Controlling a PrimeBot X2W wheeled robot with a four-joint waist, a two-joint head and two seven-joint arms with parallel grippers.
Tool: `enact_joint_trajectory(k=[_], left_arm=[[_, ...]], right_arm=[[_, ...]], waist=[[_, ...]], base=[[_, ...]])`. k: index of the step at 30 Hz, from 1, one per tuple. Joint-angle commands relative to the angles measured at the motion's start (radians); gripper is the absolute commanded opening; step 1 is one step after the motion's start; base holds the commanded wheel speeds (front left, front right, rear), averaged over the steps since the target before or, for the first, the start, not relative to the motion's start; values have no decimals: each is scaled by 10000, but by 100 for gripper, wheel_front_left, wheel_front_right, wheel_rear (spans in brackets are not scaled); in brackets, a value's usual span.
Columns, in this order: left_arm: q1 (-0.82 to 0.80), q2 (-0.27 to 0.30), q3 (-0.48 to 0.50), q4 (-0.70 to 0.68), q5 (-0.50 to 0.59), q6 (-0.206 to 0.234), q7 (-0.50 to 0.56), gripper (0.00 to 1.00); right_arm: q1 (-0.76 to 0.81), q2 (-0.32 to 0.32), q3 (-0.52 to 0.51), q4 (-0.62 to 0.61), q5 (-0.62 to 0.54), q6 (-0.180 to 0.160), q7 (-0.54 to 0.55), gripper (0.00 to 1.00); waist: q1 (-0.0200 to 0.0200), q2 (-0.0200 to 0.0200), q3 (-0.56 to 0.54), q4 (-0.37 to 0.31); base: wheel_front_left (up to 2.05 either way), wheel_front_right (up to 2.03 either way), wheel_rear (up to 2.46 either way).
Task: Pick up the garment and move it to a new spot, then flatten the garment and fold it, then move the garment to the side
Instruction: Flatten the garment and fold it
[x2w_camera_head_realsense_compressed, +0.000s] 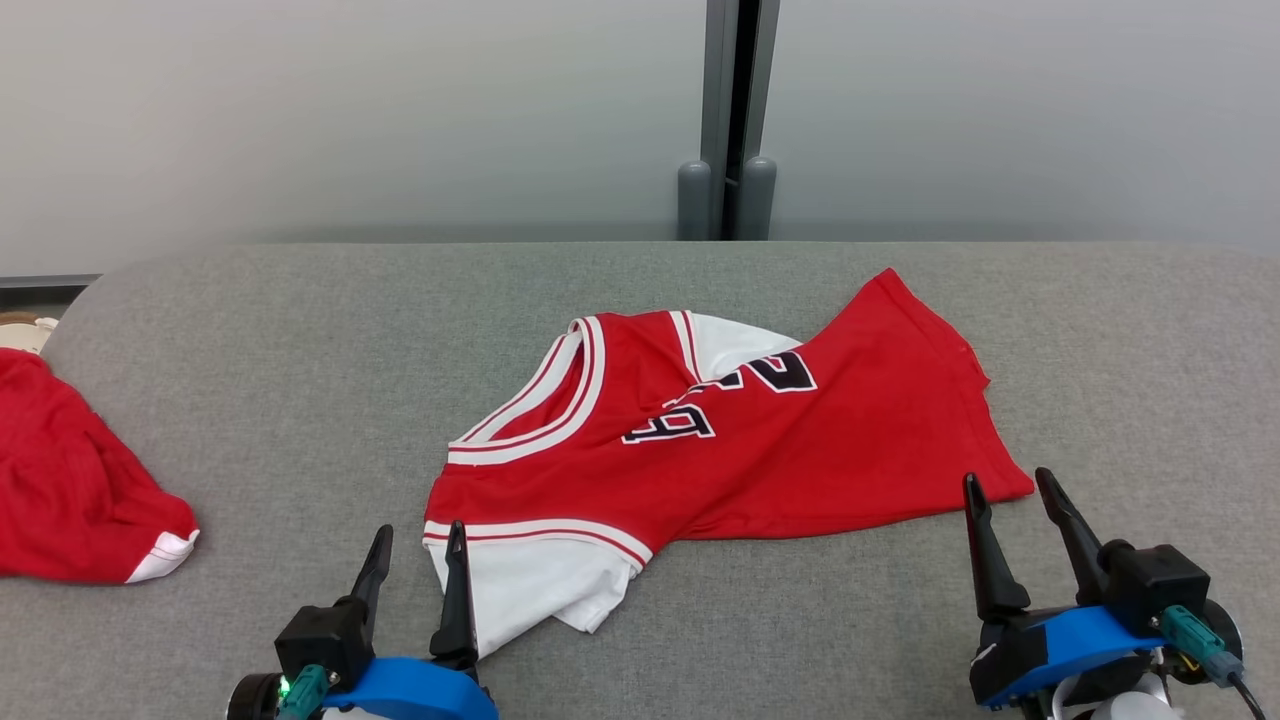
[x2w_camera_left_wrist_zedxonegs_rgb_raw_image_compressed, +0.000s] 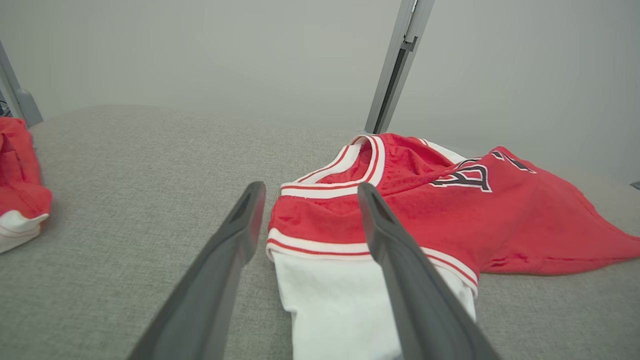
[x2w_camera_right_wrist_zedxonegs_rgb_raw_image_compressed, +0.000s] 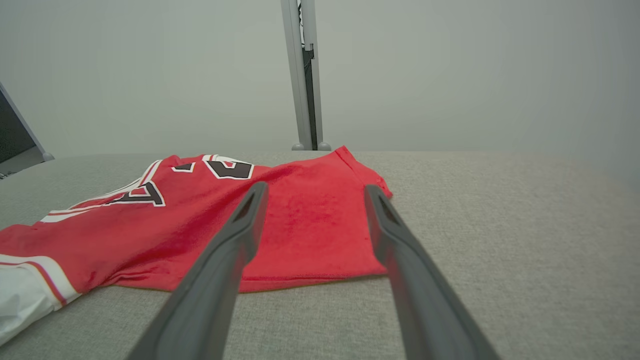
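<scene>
The garment (x2w_camera_head_realsense_compressed: 720, 450), a red jersey with white trim and dark numerals, lies near the middle of the surface (x2w_camera_head_realsense_compressed: 300, 380), loose and held by nothing. It is neither flat nor folded. Its body is twisted, the collar gapes toward 10 o'clock, one white sleeve (x2w_camera_head_realsense_compressed: 530, 590) spills out toward 7 o'clock and the hem runs off toward 2 o'clock.

Whether the first move to a new spot is already made cannot be told from how it lies. By my reading, flattening, folding and setting it aside are all left to do.

The left tool (x2w_camera_head_realsense_compressed: 418, 530) sits at 7 o'clock with its fingers apart and empty. One finger is right at the white sleeve's edge, though contact is unclear. The right tool (x2w_camera_head_realsense_compressed: 1005, 478) sits at 4 o'clock, also spread wide and empty, just off the hem corner. Both look placed to take an end each.

The surface is a grey woven covering with rounded far corners. A second red cloth (x2w_camera_head_realsense_compressed: 70, 480) with a white edge lies bunched at 9 o'clock, well apart from the jersey. Behind stands a pale, plain wall (x2w_camera_head_realsense_compressed: 350, 110), split at 12 o'clock by a grey upright post (x2w_camera_head_realsense_compressed: 730, 120).
</scene>
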Motion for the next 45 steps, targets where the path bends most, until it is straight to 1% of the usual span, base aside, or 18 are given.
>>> enact_joint_trajectory(k=[1,5,7,11,15,17,19,28,29,30,31,32,33,38,42,43,45], left_arm=[[21,-7,20,-35,78,-1,-47,100],[148,25,-28,-19,88,2,-1,100],[232,89,-106,19,37,-59,232,100],[595,350,-282,-7,-142,-277,1294,100],[949,584,-517,-314,-375,-500,2443,100],[1017,688,-535,-411,-439,-512,2818,100],[1022,686,-564,-506,-489,-509,3021,100],[675,524,-845,-471,-879,-903,3356,100],[656,533,-879,-443,-854,-934,3380,90],[649,534,-897,-417,-845,-933,3361,60],[630,529,-922,-390,-850,-943,3338,36],[588,514,-944,-391,-860,-967,3283,4],[542,499,-952,-399,-863,-974,3218,0],[365,530,-843,-635,-766,-860,2652,0],[132,591,-763,-947,-662,-822,2137,0],[50,602,-756,-1118,-606,-797,1967,0],[-17,598,-755,-1270,-618,-788,1867,0]], right_arm=[[-21,10,2,25,-19,1,-44,100],[-66,10,-39,46,-51,1,-47,100],[-86,10,-56,51,-64,1,-48,100],[-117,11,-97,111,-85,1,-48,100],[-173,11,-173,210,-102,1,-49,100],[-209,11,-176,255,-112,1,-49,100],[-260,11,-153,300,-96,1,-49,100],[-405,10,-262,589,-155,1,-46,100],[-428,10,-297,622,-177,1,-46,100],[-441,10,-333,659,-178,1,-46,100],[-444,10,-357,710,-198,1,-46,100],[-455,10,-429,773,-209,1,-46,100],[-491,10,-521,874,-233,1,-44,100],[-1100,5,-1507,1520,-872,1,251,100],[-1818,1,-2495,2251,-1391,1,930,100],[-2179,7,-2892,2655,-1771,1,1359,100],[-2527,7,-3172,3085,-2027,1,1842,100]], waist=[[1,-1,20,25],[1,-1,86,72],[1,-1,138,87],[1,-1,271,114],[1,-1,420,152],[1,-1,471,155],[1,-1,508,135],[1,-1,692,-28],[1,-1,709,-43],[1,-1,728,-55],[1,-1,746,-62],[1,-1,767,-61],[1,-1,792,-50],[1,-1,939,103],[1,-1,1093,318],[1,-1,1178,417],[1,-1,1273,504]], base=[[0,0,0],[0,0,0],[0,0,0],[0,0,0],[0,0,0],[0,0,0],[0,0,0],[0,0,0],[0,0,0],[0,0,0],[0,0,0],[0,0,0],[0,0,0],[0,0,0],[0,0,0],[0,0,0],[0,0,0]])
